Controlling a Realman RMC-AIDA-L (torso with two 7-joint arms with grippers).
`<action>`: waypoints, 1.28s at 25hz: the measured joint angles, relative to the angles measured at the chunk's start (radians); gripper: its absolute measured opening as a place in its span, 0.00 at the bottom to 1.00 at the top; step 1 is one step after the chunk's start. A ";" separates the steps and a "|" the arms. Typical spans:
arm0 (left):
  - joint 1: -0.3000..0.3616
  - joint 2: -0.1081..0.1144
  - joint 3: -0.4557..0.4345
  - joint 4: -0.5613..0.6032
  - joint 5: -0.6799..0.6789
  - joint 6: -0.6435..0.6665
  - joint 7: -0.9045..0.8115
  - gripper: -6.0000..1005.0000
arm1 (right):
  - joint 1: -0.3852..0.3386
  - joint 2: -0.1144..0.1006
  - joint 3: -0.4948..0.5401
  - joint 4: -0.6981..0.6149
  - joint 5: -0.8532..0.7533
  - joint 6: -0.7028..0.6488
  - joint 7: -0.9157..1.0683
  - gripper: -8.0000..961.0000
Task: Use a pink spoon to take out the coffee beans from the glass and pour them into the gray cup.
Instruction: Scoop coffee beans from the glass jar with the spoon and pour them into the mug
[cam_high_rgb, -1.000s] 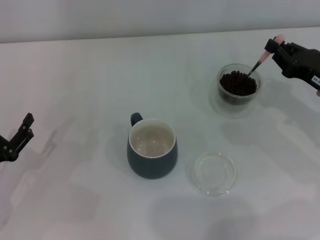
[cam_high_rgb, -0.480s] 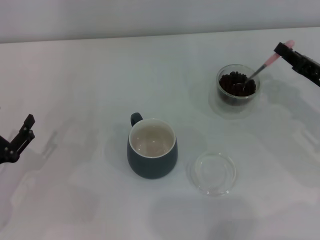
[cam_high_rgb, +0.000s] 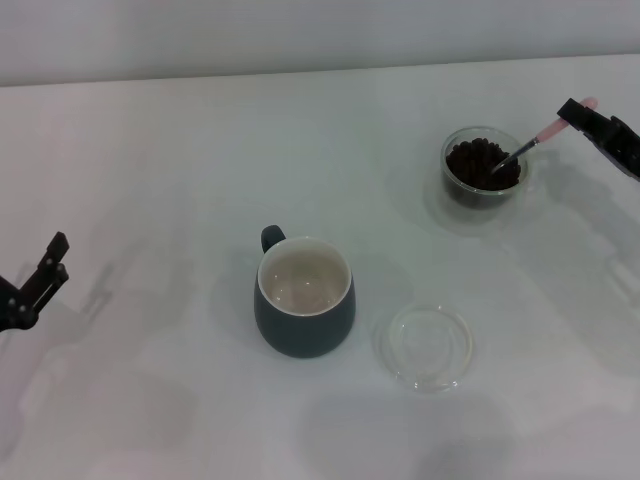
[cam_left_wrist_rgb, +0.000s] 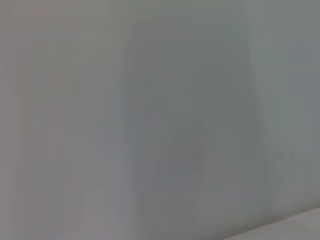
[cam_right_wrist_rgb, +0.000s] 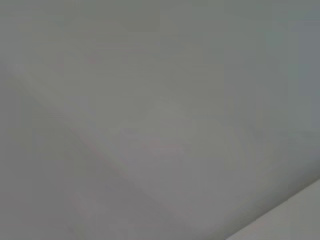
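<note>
Head view. The right hand (cam_high_rgb: 580, 112), clamped on the handle of the pink spoon (cam_high_rgb: 540, 135), holds its metal bowl among the coffee beans (cam_high_rgb: 482, 163) in the glass (cam_high_rgb: 484, 168). The gray cup (cam_high_rgb: 304, 297) stands well apart from the glass on the tabletop (cam_high_rgb: 180, 150); a clear saucer (cam_high_rgb: 428, 347) lies beside the cup. The left hand (cam_high_rgb: 45, 268), fingers apart, hangs far to the left of the cup.

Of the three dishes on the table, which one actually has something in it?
The small clear glass at far right, full of dark coffee beans. The gray cup and flat clear saucer hold nothing.
</note>
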 joint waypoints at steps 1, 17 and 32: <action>0.000 0.000 0.000 0.000 0.000 0.000 0.000 0.79 | 0.001 0.000 0.000 0.000 0.000 0.000 0.013 0.17; -0.007 0.003 -0.001 -0.001 0.000 -0.001 0.000 0.79 | 0.004 0.000 0.000 -0.011 0.015 -0.002 0.089 0.17; -0.008 0.004 -0.001 0.006 -0.038 -0.003 0.028 0.79 | 0.004 -0.010 0.000 -0.015 0.026 -0.012 0.175 0.17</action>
